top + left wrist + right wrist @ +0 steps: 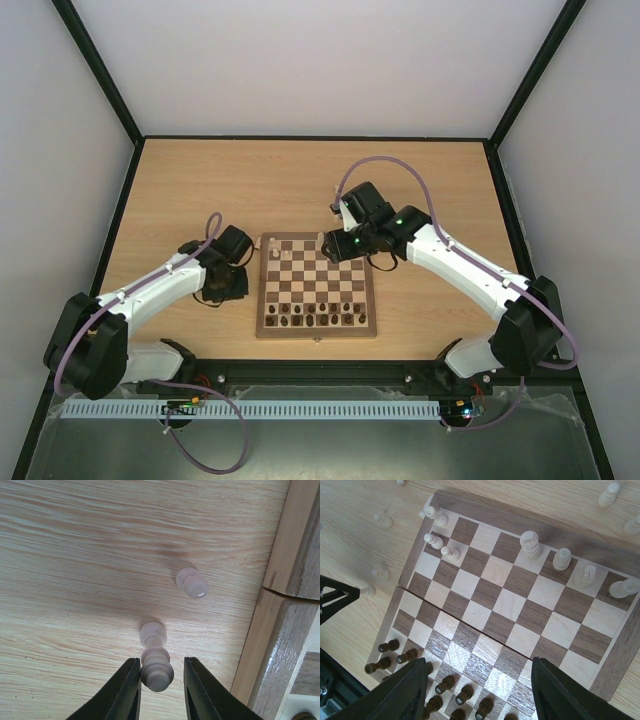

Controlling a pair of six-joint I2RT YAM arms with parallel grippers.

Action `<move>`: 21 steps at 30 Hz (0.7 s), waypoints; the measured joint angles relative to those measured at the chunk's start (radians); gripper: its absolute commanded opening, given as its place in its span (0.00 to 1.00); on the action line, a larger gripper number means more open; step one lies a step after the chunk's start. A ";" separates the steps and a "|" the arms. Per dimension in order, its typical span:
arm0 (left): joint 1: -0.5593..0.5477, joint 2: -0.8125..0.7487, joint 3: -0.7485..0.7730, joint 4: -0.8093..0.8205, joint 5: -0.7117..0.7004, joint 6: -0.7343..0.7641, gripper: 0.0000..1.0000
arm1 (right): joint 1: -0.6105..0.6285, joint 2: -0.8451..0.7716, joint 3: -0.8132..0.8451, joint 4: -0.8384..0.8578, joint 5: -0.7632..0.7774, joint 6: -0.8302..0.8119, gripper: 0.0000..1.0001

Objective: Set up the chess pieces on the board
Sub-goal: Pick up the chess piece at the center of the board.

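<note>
Dark chessmen (pixel 320 320) crowd the rows along the near edge of the board (pixel 300 285). Just off the board's left edge, the left hand (pixel 161 662) sits low over the surface (pixel 75 555). Its two dark fingers (pixel 127 692) flank a pale chessman (pixel 156 672) that stands on the wood with its head toward the wrist camera. One finger seems to touch the piece while a thin gap shows at the other. I cannot tell whether the hand is clenched on it or merely brackets it. A little beyond, also off the board's left edge, a second pale chessman (pixel 192 583) stands upright, apart from the first and near the board's frame.

Over the far right part of the board the right hand (pixel 479 665) hangs released, its fingers wide apart with nothing between them. In the board's far row, toward the right corner, four pale chessmen (pixel 562 558) stand upright side by side. At the board's far left corner three more pale chessmen (pixel 434 541) stand close together. Loose pale chessmen (pixel 382 520) stand scattered on the surface off the board's left edge. Two others (pixel 609 494) stand past the board's far edge.
</note>
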 measured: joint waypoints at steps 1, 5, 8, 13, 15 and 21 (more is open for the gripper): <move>0.000 0.000 0.000 -0.001 -0.001 0.000 0.25 | 0.000 -0.002 0.000 0.000 0.000 0.000 0.57; 0.000 0.000 0.000 -0.001 -0.008 0.000 0.20 | 0.000 -0.005 0.000 0.000 0.000 0.000 0.57; 0.000 0.000 0.000 -0.001 -0.011 -0.001 0.16 | 0.000 -0.005 0.000 0.000 0.000 0.000 0.57; 0.000 0.000 0.001 0.000 -0.011 0.001 0.12 | 0.000 -0.006 0.000 0.000 0.000 0.000 0.57; 0.000 0.000 0.002 -0.003 -0.011 0.000 0.12 | 0.000 -0.006 0.000 0.000 0.000 0.000 0.57; 0.000 -0.005 0.158 -0.090 -0.004 0.016 0.14 | 0.000 -0.006 0.000 0.000 0.002 0.000 0.57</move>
